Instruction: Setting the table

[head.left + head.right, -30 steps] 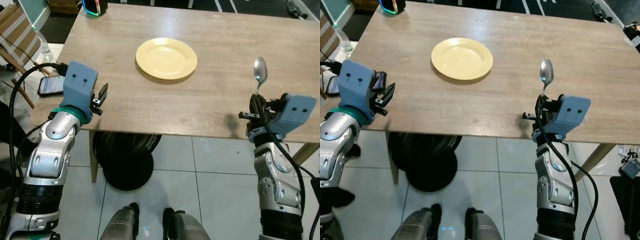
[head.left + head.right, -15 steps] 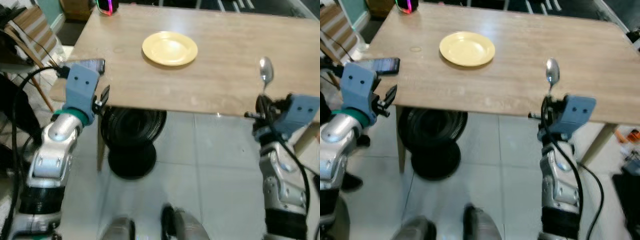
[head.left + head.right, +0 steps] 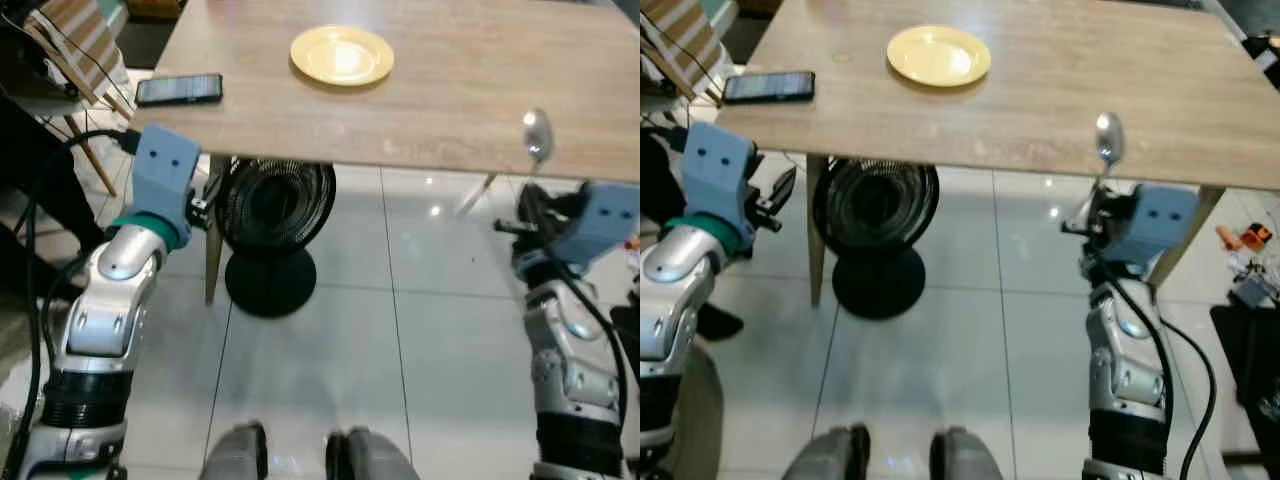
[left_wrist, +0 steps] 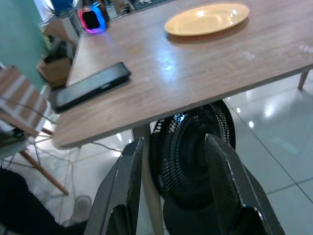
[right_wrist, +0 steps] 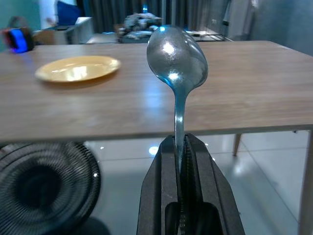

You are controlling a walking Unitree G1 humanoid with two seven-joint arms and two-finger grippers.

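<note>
Head views: the wooden tabletop point(image 3: 1040, 90) presents its near edge across the upper part of the scene, with both arms short of it and bare tiled floor point(image 3: 400, 340) between the edge and the robot's feet. Under the tabletop stands a black floor fan point(image 3: 272, 225) beside a table leg point(image 3: 816, 230).

On the tabletop, a yellow plate point(image 3: 342, 54) lies well back from the near edge; nothing can be made out on it. A black phone point(image 3: 179, 89) lies flat near the tabletop's left corner, well apart from the plate. A small device with a glowing ring point(image 4: 92, 18) stands at the far left corner.

The right gripper point(image 5: 180, 147) is raised in front of the near edge, its fingers pressed together on the handle of a metal spoon point(image 5: 177, 61), which stands upright with the bowl uppermost; in the head views the bowl overlaps the tabletop's edge, though whether it is above the surface or short of it is unclear.

The left gripper point(image 4: 176, 161), its fingers point(image 4: 220, 166) spread with nothing between them, is held above tabletop height, pointing toward the fan and table leg.
</note>
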